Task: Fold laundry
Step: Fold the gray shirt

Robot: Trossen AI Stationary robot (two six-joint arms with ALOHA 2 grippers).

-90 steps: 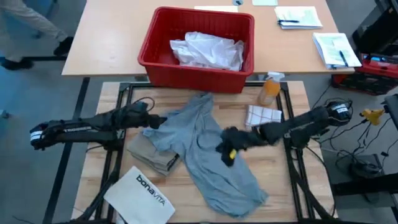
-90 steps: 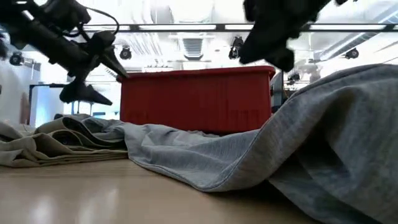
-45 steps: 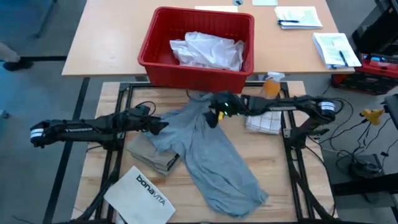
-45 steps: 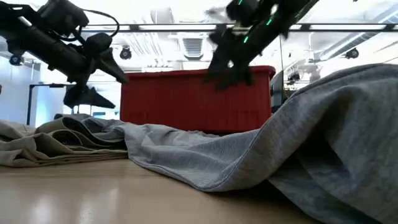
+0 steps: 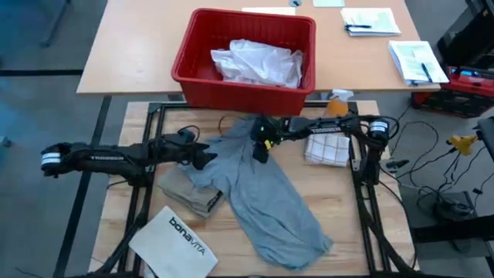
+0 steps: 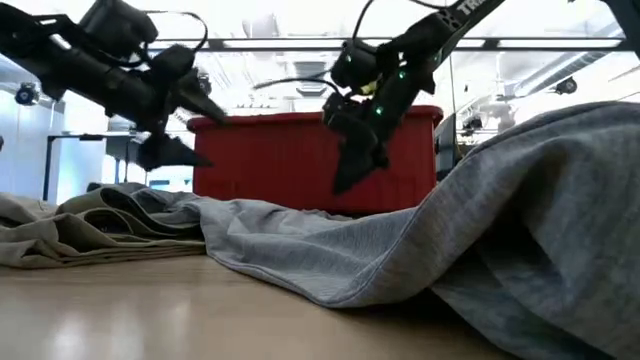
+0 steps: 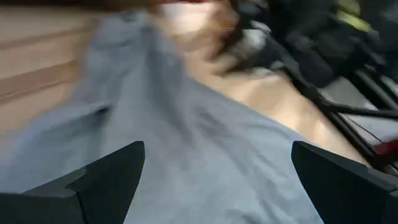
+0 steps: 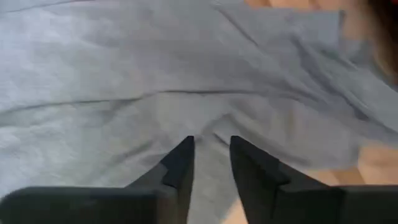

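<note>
Swinging from mid-shirt a second ago, the right gripper (image 5: 261, 147) now hangs over the grey T-shirt's (image 5: 262, 193) upper part, near the red basket (image 5: 193, 58). Its jaws are nearly together with a narrow gap; whether they pinch cloth I cannot tell. The left gripper (image 5: 207, 157), jaws spread wide and empty, has edged slightly inward over the shirt's left side. Both look set to take the top corners for spreading. Three garments: the T-shirt crumpled across the surface (image 5: 363, 224), a folded khaki piece (image 5: 185, 193) partly under it, a white shirt (image 5: 258, 62) in the basket. One Bonavita bag (image 5: 174, 239), one checked cloth (image 5: 326, 147).
</note>
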